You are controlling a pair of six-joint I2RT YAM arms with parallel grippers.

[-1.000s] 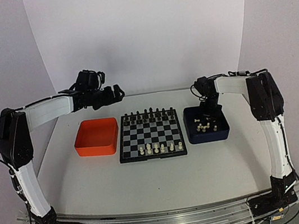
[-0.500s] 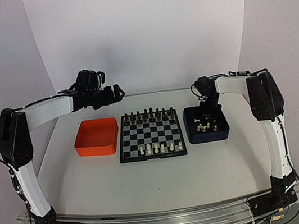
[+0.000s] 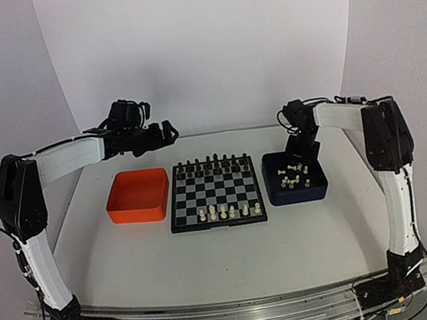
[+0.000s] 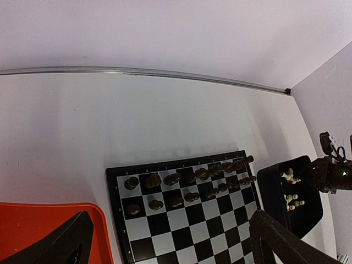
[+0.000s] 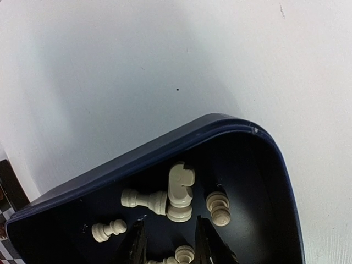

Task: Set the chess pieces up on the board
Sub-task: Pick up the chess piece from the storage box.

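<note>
**Overhead and wrist views.** You are looking down on a pale, matte table [image 3: 211, 249]. The board [image 3: 215, 194], a flat square of black and silver-grey checks inside a black border, is lying midway between the left and right edges, nearer the far edge. A broad band of table is showing between its near border and the near edge.

Cream-white chess pieces [image 3: 228, 210] are standing in a partial row along the board's near side. Tiny black pieces [image 3: 210, 163] are standing in its two far rows.

An orange tray [image 3: 138, 196], square with rounded corners, is sitting just beside the board's left border. A dark blue tray [image 3: 315, 186] of like shape is sitting just beside the right border. More cream pieces, smooth and turned, are lying tipped on the blue tray's floor.

Your left claw [image 3: 162, 133] is hovering high toward the far-left corner, beyond the orange tray, with its jaws spread wide.

Your right claw [image 3: 298, 161] is hanging over the far part of the blue tray, jaws partly apart. One cream piece is showing between the fingers [image 5: 137, 245]; whether it is gripped, you cannot tell.
</note>
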